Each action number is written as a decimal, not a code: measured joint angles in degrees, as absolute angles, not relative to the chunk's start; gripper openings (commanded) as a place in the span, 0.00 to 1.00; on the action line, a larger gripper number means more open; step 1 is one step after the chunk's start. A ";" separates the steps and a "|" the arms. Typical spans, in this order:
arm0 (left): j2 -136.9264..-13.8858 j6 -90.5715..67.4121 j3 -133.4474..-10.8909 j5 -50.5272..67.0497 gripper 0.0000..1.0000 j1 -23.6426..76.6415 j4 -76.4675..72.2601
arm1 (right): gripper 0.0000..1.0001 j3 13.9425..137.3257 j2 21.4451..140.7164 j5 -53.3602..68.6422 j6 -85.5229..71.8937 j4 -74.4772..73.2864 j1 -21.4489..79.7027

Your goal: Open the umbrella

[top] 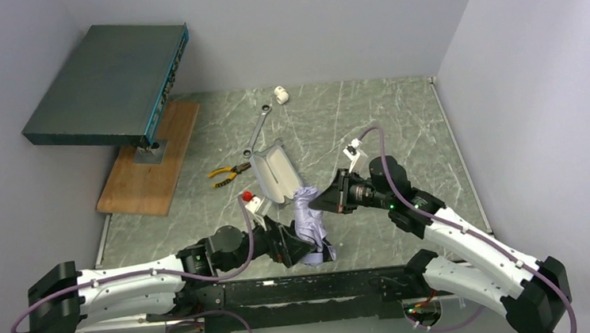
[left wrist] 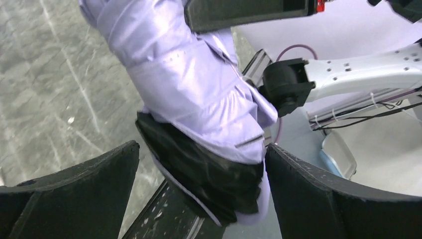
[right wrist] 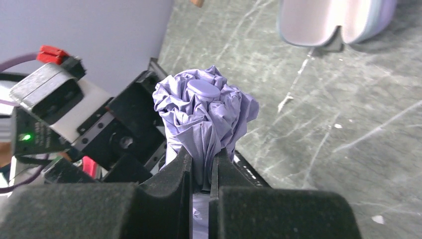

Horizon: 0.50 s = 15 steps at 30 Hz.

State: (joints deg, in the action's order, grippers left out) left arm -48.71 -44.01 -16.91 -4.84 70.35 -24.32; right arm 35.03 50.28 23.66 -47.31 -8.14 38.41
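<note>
The umbrella [top: 310, 217] is folded, a crumpled lilac bundle held upright near the table's front edge between both arms. In the right wrist view its canopy [right wrist: 204, 109] rises with a round lilac cap on top. My right gripper [right wrist: 201, 154] is shut on a fold of canopy fabric; it shows from above [top: 317, 200] at the umbrella's top. My left gripper [left wrist: 201, 149] is open, its fingers [left wrist: 308, 194] standing wide on either side of the umbrella's lower end [left wrist: 199, 99], where black lining shows. The right finger touches the fabric; the left stands apart. The shaft is hidden.
The open lilac case [top: 272, 172] lies just behind the umbrella and shows in the right wrist view [right wrist: 328, 20]. Yellow-handled pliers [top: 225, 174], a wrench [top: 257, 130] and a small white part [top: 280, 96] lie farther back. A wooden board [top: 148, 162] carries a dark flat box [top: 110, 85] at the left.
</note>
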 measured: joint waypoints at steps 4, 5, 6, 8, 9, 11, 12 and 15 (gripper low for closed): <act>-51.42 -43.46 -19.64 -4.23 0.99 70.32 -26.89 | 0.00 36.01 48.29 26.37 -48.45 -7.64 38.46; -51.79 -43.18 -20.32 -4.03 0.99 70.35 -27.66 | 0.00 36.07 48.03 27.11 -48.77 -7.31 38.50; -52.12 -43.09 -20.88 -3.77 0.99 70.32 -28.88 | 0.00 36.07 47.83 27.68 -49.17 -7.05 38.52; -52.53 -43.05 -21.61 -3.18 0.96 70.32 -30.57 | 0.00 36.07 47.55 28.97 -49.91 -6.31 38.72; -52.82 -42.89 -22.02 -2.87 0.94 70.32 -31.07 | 0.00 36.07 47.44 29.45 -50.28 -5.63 38.85; -54.04 -42.59 -23.31 -2.11 0.89 70.32 -31.16 | 0.00 36.07 47.18 30.50 -51.03 -4.01 38.96; -54.89 -42.57 -24.10 -1.43 0.88 70.32 -31.16 | 0.00 36.07 47.09 31.09 -51.44 -2.90 39.11; -57.32 -42.52 -25.61 0.56 0.87 70.32 -32.62 | 0.00 36.05 46.68 32.69 -52.23 0.25 39.31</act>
